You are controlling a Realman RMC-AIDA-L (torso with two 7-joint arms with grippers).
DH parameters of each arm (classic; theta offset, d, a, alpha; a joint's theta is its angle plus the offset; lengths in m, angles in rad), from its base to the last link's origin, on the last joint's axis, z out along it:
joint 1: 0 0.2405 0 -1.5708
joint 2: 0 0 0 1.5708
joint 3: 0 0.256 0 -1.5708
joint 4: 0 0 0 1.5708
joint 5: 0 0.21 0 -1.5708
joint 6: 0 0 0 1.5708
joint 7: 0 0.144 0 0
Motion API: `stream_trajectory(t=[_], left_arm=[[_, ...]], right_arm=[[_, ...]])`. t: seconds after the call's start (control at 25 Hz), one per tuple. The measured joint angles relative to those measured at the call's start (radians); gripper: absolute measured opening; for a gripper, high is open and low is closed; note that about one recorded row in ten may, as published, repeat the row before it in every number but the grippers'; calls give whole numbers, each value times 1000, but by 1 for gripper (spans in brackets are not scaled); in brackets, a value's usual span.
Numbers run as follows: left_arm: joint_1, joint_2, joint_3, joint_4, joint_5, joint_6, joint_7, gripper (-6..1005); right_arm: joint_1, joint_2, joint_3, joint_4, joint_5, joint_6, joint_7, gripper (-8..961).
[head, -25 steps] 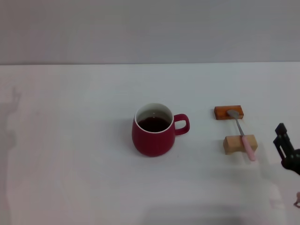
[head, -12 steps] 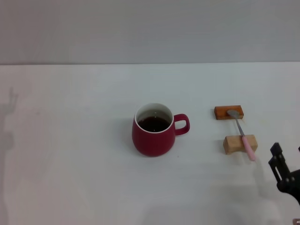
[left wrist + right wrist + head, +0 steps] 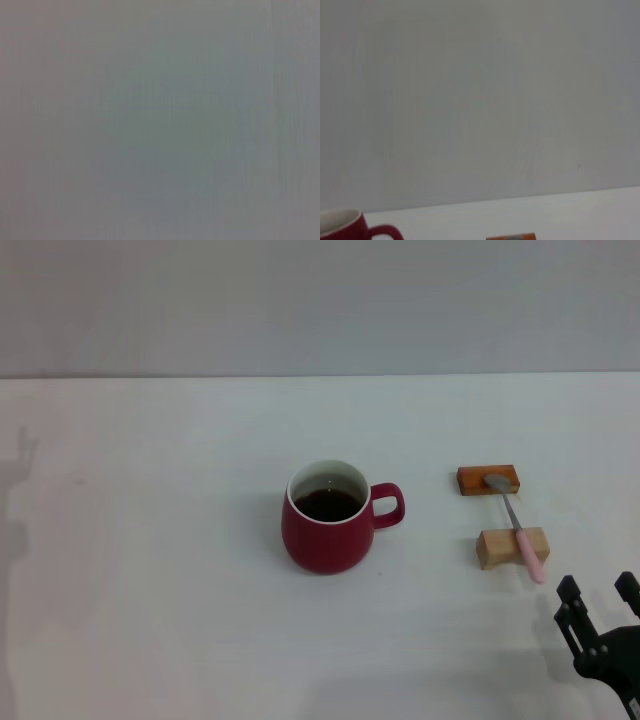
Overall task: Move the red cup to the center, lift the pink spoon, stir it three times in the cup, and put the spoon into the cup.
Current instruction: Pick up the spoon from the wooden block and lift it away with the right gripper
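- Looking down from the head: the red cup (image 3: 328, 519) sits mid-bench; the pink spoon (image 3: 517, 529) bridges two wooden blocks (image 3: 511, 546), handle pointing towards the right end effector (image 3: 598, 599), spread wide just beyond it.
- Left wrist: blank grey.
- Right wrist: cup rim (image 3: 340, 221) at the frame's edge.

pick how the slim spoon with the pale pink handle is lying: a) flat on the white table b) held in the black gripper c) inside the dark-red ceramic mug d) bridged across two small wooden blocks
d, the pink spoon lies with its metal bowl on the orange-brown block and its handle over the pale wooden block, clear of the red cup and the right gripper.
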Motion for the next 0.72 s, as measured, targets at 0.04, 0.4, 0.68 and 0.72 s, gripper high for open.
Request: stream_trajectory(t=[0.04,0.4,0.68,0.72], left_arm=[[0,0,0,0,0,0,0,847],[-4,-3,0,0,-2,2,0,847],[-6,-4,0,0,-2,16,0,847],[-6,-4,0,0,-2,16,0,847]], right_arm=[[0,0,0,0,0,0,0,637],[95,-3,-74,-107,105,-40,5,636],[127,-2,-80,-137,106,-31,27,636],[131,-2,-80,-143,106,-30,34,636]])
